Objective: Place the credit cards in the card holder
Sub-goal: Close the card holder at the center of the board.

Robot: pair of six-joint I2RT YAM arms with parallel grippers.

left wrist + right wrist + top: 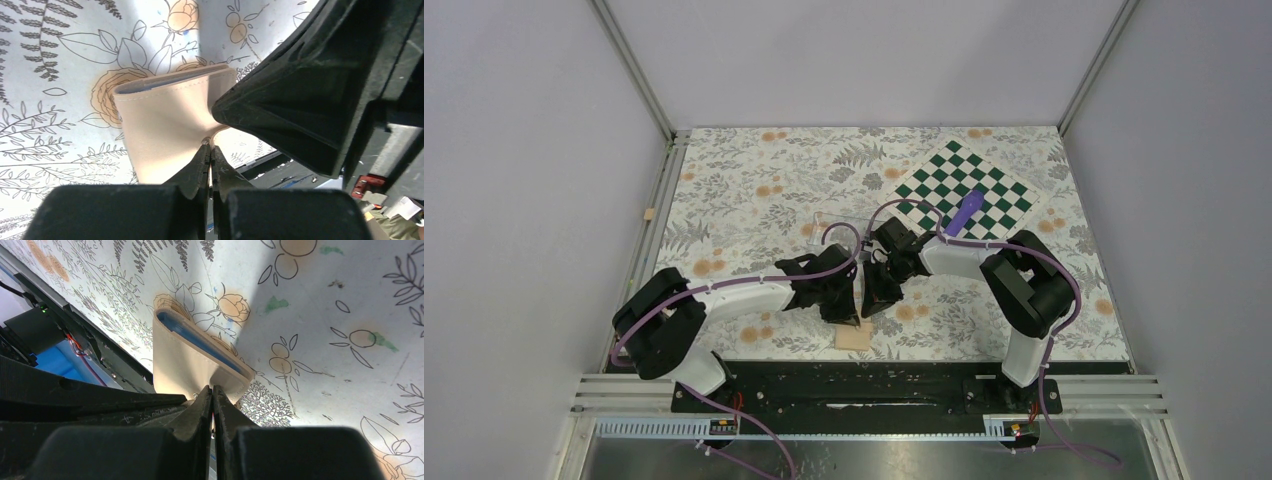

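Floral-print surface (754,170): carries all items.
Green-and-white chessboard (969,190): far right, set diagonally.
Left claw (210,150), right claw (212,392): meet tip to tip near surface's front edge. Each is pinched narrow on the thin tan edge of the card holder (165,125).
Card holder: between claws, slightly agape, blue-grey lining showing.
Clear plastic box (839,222): just beyond claws.
Purple oblong object (964,212): on chessboard.
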